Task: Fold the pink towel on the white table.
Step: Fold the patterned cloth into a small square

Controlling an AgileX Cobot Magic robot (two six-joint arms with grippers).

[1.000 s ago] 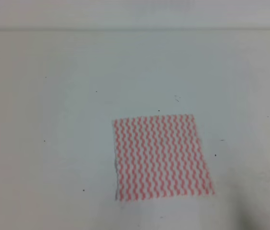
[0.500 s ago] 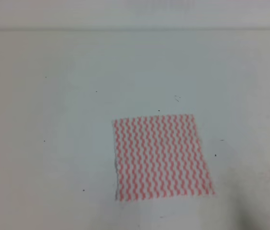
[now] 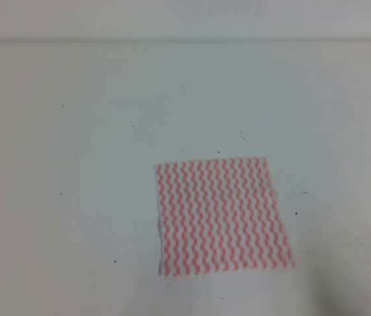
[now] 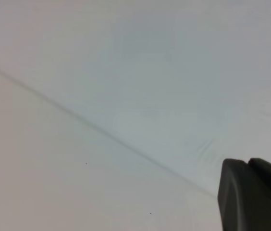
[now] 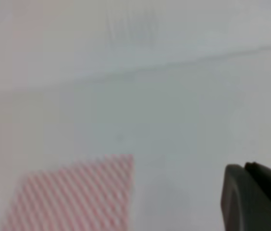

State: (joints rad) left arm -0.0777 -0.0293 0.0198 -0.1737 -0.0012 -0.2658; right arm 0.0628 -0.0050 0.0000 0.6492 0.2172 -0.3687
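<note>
The pink towel [image 3: 222, 215] lies flat and unfolded on the white table [image 3: 93, 164], right of centre and near the front edge in the exterior high view. Neither gripper appears in that view. In the right wrist view the far part of the pink towel [image 5: 73, 195] shows at the bottom left, blurred, and a dark finger [image 5: 255, 197] of my right gripper sits at the bottom right, apart from the cloth. The left wrist view holds only bare white table [image 4: 78, 183], the pale wall beyond its far edge and a dark finger [image 4: 253, 195] of my left gripper at the bottom right. Neither view shows how the jaws stand.
A few tiny dark specks [image 3: 114, 261] dot the table. The table's far edge [image 3: 185, 41] runs across the top of the exterior high view, with a pale wall behind it.
</note>
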